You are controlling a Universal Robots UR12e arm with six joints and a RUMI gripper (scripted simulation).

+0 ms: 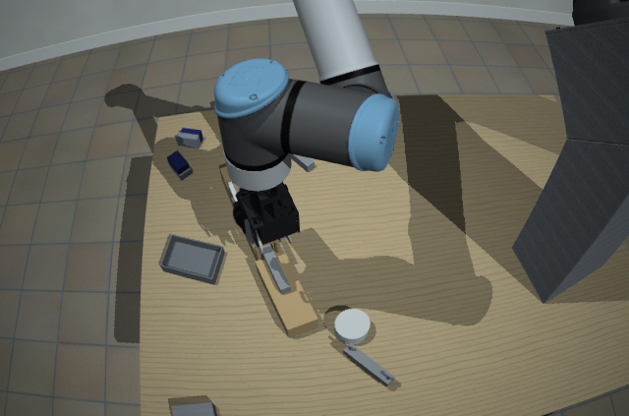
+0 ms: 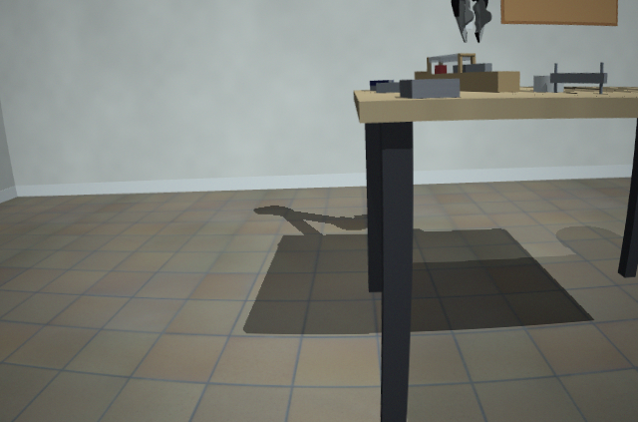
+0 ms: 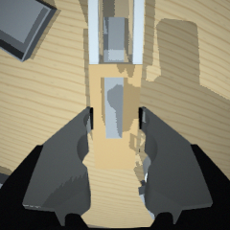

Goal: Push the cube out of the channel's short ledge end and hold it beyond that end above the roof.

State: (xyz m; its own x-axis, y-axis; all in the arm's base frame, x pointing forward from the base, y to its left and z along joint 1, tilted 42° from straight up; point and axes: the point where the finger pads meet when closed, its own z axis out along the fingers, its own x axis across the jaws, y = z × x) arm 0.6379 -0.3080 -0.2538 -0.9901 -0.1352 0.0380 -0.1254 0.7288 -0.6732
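Note:
The wooden channel (image 1: 297,317) (image 2: 483,81) (image 3: 112,155) lies lengthwise on the table, with pale rails (image 3: 93,34) over its roofed part. The red cube (image 2: 440,69) sits inside the channel; it is hidden behind the arm in the top view and does not show in the wrist view. A grey stick (image 1: 276,271) (image 3: 112,107) lies along the channel's open base. My gripper (image 1: 274,244) (image 2: 472,38) (image 3: 115,108) hangs well above the channel, over the stick. Its fingers are nearly shut, a narrow gap apart, with nothing between them.
A grey tray (image 1: 188,271) (image 3: 19,24) lies left of the channel. Two blue-and-grey blocks (image 1: 178,163) (image 1: 190,137) lie at the far left corner. A white disc (image 1: 352,325) and a grey bar (image 1: 368,364) lie past the channel's near end. A large dark slanted block (image 1: 584,172) stands at the right.

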